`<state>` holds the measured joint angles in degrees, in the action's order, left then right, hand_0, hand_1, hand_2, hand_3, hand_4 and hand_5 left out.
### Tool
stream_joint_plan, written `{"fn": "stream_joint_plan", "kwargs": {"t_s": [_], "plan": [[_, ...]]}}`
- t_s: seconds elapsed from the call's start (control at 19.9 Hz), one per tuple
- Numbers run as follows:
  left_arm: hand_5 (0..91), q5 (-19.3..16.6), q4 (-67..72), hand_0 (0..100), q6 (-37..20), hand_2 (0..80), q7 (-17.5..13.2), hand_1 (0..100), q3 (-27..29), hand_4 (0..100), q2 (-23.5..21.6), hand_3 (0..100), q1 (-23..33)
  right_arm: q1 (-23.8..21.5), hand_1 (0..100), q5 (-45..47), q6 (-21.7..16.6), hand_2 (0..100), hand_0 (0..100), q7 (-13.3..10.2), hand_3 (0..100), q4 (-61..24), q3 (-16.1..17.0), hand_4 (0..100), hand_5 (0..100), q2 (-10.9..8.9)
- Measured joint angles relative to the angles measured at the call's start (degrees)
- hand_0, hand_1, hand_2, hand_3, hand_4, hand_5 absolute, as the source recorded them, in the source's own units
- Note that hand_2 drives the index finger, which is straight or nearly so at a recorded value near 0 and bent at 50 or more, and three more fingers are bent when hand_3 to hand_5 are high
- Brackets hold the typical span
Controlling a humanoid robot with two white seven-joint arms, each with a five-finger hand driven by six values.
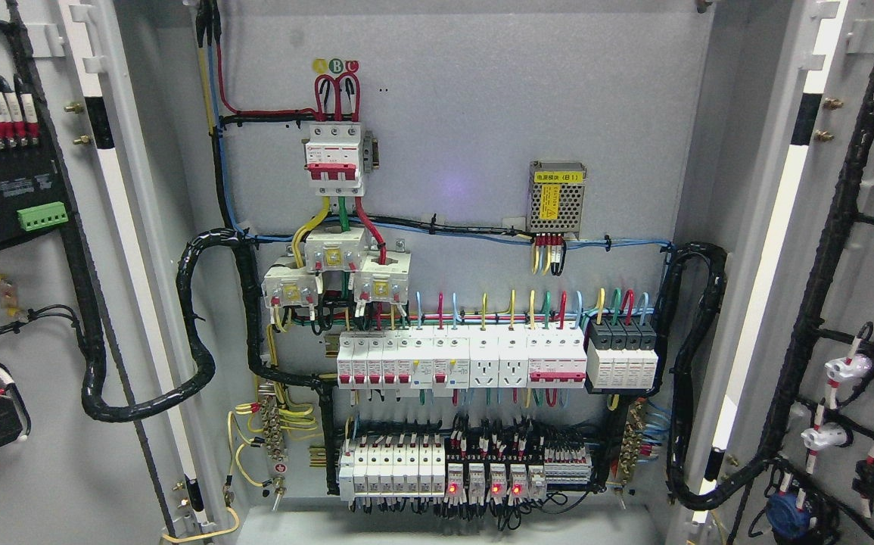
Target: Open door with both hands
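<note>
Both cabinet doors stand swung wide. The left door (35, 303) shows its grey inner face with black wiring and a terminal block. The right door (860, 288) shows its inner face with cable looms and lamp backs. Between them the electrical cabinet interior (467, 151) is fully exposed. Neither of my hands nor any arm appears in the head view.
Inside are a red and white main breaker (336, 157), three current transformers (334, 276), a perforated power supply (557, 198), rows of breakers (459, 362) and relays with red lights (482, 477). Thick black cable bundles (194, 333) loop from each door into the cabinet.
</note>
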<state>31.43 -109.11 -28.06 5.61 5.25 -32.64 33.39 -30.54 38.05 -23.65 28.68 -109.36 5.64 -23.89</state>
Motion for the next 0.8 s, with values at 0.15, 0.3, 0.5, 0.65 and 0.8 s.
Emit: {"fn": "stream_joint_plan", "kwargs": {"t_s": [0.15,0.3,0.5,0.65,0.8], "plan": [[0.0,-2.2,3.1,0,0.3,0.0,-0.9,0,-2.2,0,2.3,0,-0.2,0.3,0,-1.2,-0.3,0,0,0.1,0,5.4,-3.1,0,0,0.93],[0.0,-3.4,7.5,0,0.4,0.0,-1.3,0,-4.3,0,4.8,0,-0.6,1.7,0,-2.6,-0.5,0,0,0.2,0,12.1,-5.7,0,0,2.60],[0.0,-4.2,14.3,0,0.4,0.0,-1.5,0,-6.6,0,7.8,0,-1.1,4.5,0,-5.2,-1.2,0,0,0.1,0,23.0,-7.9,0,0,5.43],[0.0,-4.5,20.3,0,0.5,0.0,-1.5,0,-8.0,0,10.2,0,-1.3,6.8,0,-6.9,-1.4,0,0,-0.1,0,31.5,-9.1,0,0,7.46],[0.0,-4.7,26.7,0,0.6,0.0,-1.6,0,-9.3,0,12.4,0,-1.7,9.3,0,-8.2,-1.6,0,0,-0.4,0,40.3,-10.0,0,0,9.51]]}}
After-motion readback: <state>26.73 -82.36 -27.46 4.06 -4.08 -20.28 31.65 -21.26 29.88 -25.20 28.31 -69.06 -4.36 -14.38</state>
